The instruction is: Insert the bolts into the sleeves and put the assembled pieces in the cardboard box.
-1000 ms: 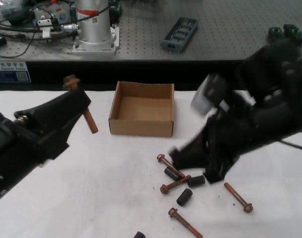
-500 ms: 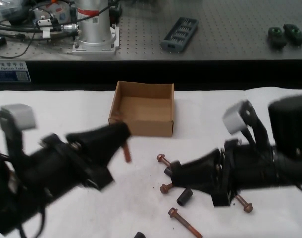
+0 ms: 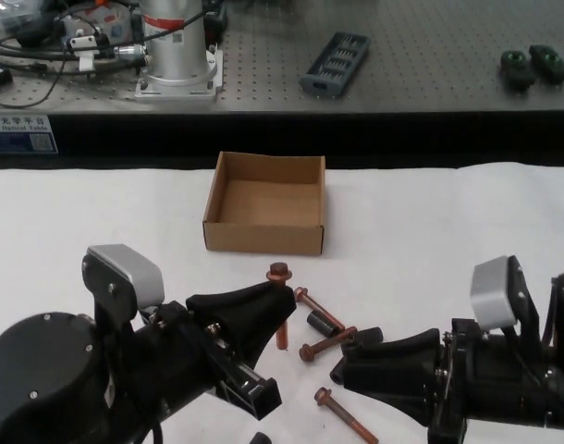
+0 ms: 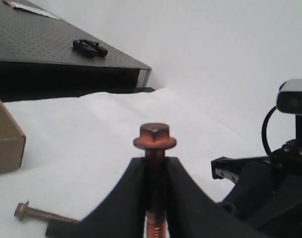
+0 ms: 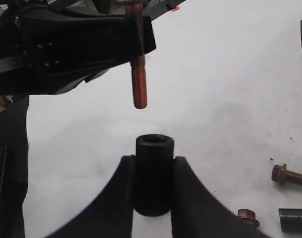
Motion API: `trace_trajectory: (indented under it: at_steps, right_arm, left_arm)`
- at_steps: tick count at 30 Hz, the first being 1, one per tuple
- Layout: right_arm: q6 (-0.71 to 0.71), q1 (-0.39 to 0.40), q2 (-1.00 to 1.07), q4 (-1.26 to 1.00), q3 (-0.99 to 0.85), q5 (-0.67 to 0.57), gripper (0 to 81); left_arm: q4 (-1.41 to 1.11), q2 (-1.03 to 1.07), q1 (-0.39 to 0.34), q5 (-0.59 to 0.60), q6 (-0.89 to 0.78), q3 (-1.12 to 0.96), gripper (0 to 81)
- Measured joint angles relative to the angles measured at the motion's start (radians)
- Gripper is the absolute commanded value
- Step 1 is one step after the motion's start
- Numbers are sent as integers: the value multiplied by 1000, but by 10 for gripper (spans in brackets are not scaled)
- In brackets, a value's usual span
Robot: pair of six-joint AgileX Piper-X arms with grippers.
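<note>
Left jaws round upright bolt (image 4: 154, 144); right jaws round sleeve (image 5: 154, 171)

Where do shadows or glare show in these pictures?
High view: even light; a loose bolt casts barely any shadow on the white cover, while the metal post gleams. Left wrist view: the head of the held bolt glints against the white cover. Right wrist view: the sleeve looks near-black, its rim catching a little light.
</note>
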Motion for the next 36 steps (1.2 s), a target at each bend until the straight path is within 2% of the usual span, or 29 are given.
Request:
trace_trajectory:
  at_steps: [4, 11, 16, 21, 28, 36]
  right_arm:
    - [-15, 0, -1, -32, 17, 2, 16]
    - [-72, 0, 6, -47, 23, 2, 16]
    - [-87, 0, 82, -93, 23, 4, 16]
    - [-55, 0, 116, -187, 23, 7, 16]
    - [-45, 0, 121, -209, 23, 9, 16]
    - [-22, 0, 121, -227, 23, -26, 16]
  left_arm:
    - [-142, 106, 0, 0, 0, 0, 58]
    - [-271, 160, 0, -4, -29, -2, 58]
    - [-297, 160, 0, 9, -30, -9, 58]
    - [-302, 162, 0, 76, -47, -42, 58]
    - [-295, 162, 0, 151, -76, -46, 58]
    - [-295, 162, -1, 166, -116, -46, 58]
